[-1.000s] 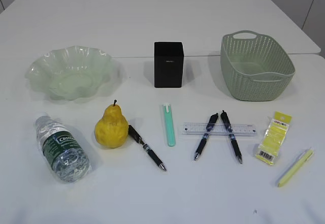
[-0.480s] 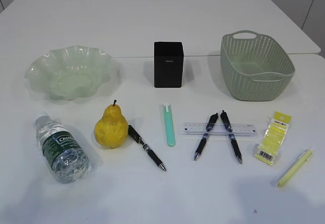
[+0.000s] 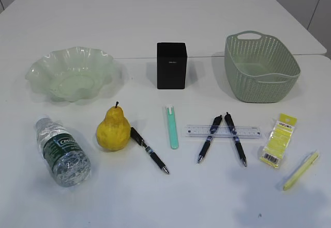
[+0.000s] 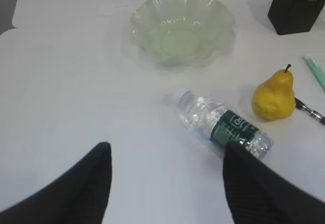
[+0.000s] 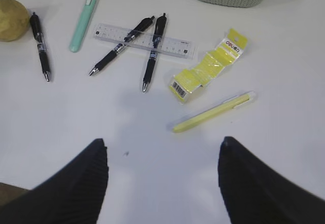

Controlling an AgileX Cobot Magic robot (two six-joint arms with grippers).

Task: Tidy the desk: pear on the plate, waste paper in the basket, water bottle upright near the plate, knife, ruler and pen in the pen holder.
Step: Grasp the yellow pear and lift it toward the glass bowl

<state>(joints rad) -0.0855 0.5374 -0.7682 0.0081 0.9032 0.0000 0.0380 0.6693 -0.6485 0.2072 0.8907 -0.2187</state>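
The yellow pear (image 3: 113, 130) stands on the table in front of the empty green plate (image 3: 70, 86). The water bottle (image 3: 62, 150) lies on its side at the front left. Two pens (image 3: 209, 139) cross the clear ruler (image 3: 251, 132), and a third pen (image 3: 149, 150) lies by the pear. The teal knife (image 3: 171, 127) lies in front of the black pen holder (image 3: 171, 65). The waste paper (image 3: 277, 140) rests in front of the basket (image 3: 258, 88). My left gripper (image 4: 165, 150) hangs open near the bottle (image 4: 218, 122). My right gripper (image 5: 162, 142) hangs open just short of the waste paper (image 5: 205, 71).
A slim yellow stick (image 3: 300, 170) lies at the front right, just beyond my right gripper's fingers (image 5: 76, 188). Neither arm shows in the exterior view. Bare white tabletop lies under both grippers, and a table seam runs behind the pen holder.
No object on the table has moved. Faint shadows have spread over the table's front edge, mostly at the right.
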